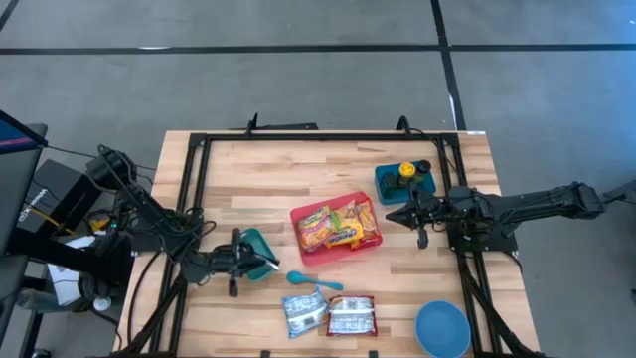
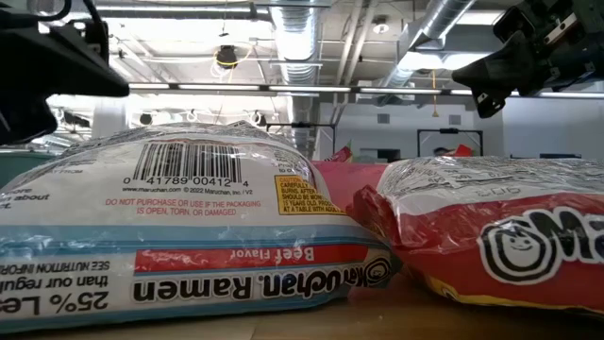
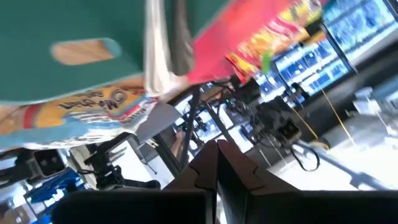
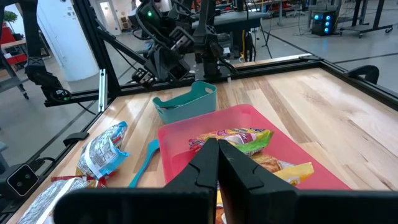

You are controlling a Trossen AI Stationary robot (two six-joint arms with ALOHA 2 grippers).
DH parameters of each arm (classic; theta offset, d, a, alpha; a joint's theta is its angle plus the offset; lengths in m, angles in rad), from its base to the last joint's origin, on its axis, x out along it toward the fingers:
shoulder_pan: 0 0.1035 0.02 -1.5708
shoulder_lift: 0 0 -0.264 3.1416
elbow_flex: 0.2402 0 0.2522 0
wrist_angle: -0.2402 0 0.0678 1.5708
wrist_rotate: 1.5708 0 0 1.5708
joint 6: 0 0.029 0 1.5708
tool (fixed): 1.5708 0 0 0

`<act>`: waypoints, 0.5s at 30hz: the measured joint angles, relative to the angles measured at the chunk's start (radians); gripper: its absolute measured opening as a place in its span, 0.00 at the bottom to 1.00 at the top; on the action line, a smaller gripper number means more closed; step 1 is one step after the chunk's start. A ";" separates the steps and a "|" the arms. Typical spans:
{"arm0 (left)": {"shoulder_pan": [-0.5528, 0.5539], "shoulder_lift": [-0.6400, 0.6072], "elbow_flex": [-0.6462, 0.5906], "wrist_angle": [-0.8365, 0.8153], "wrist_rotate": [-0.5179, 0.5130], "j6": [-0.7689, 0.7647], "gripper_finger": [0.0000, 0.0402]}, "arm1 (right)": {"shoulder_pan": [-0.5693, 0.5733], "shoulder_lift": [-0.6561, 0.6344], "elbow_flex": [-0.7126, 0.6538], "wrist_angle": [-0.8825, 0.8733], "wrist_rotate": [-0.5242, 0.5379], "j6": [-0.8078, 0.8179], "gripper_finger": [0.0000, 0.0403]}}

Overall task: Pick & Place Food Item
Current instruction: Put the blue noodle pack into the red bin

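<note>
A red tray (image 1: 336,229) in the middle of the table holds snack packets (image 4: 239,138). Left of it stands a teal bin (image 1: 262,253) with a cut-out handle hole (image 3: 81,50). My left gripper (image 1: 244,262) is shut, reaching over the bin. In the left wrist view its fingertips (image 3: 217,149) meet with nothing between them. My right gripper (image 1: 418,213) is shut and hangs above the tray's right edge. Two ramen packs (image 1: 303,310) (image 1: 350,316) lie flat near the front edge. My left gripper (image 4: 206,70) has its fingers out over the teal bin, and I cannot tell whether its shut fingers touch it. The bin rests upright on the table.
A blue spoon (image 1: 313,281) lies between the bin and the ramen packs. A blue bowl (image 1: 442,328) sits at the front right. A teal tray (image 1: 405,181) with yellow and dark items stands at the back right. A black frame (image 1: 298,134) runs around the table.
</note>
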 joint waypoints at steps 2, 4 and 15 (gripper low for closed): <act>0.000 0.000 0.000 0.025 -0.019 0.059 0.00 | 0.000 0.000 0.000 0.000 0.000 0.000 0.00; 0.000 0.000 0.000 0.062 -0.044 0.143 0.00 | 0.000 0.000 0.000 0.000 0.000 0.000 0.00; 0.001 0.000 0.000 0.271 0.034 0.803 0.00 | 0.000 0.000 0.000 0.000 0.000 0.000 0.00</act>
